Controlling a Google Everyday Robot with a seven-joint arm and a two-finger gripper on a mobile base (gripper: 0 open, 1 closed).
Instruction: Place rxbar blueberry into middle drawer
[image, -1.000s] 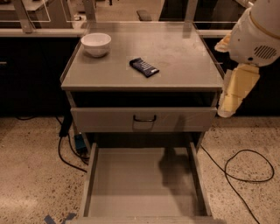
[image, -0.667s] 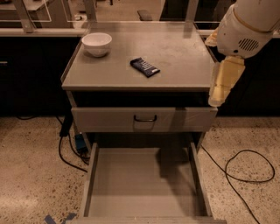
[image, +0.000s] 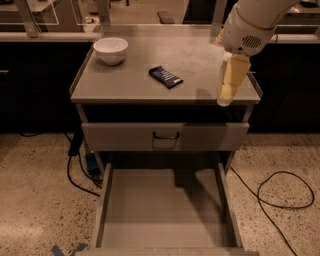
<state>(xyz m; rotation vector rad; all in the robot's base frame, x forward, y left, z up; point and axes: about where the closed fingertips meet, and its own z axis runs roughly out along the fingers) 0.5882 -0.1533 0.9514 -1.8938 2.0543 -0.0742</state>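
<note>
The gripper (image: 224, 100) hangs at frame right over the cabinet top (image: 200, 55); it is open. The rxbar blueberry (image: 165, 76) lies upper centre. Best to approach leftward and grasp across its narrow width. The middle drawer (image: 160, 215) is open at the bottom.

Arm (image: 262, 12) is seen entering from upper right. White wrist housing (image: 247, 35) is angled down and left. Cream gripper (image: 226, 97) is hung below it, right of centre in view, pointed down, tip canted slightly left.
</note>
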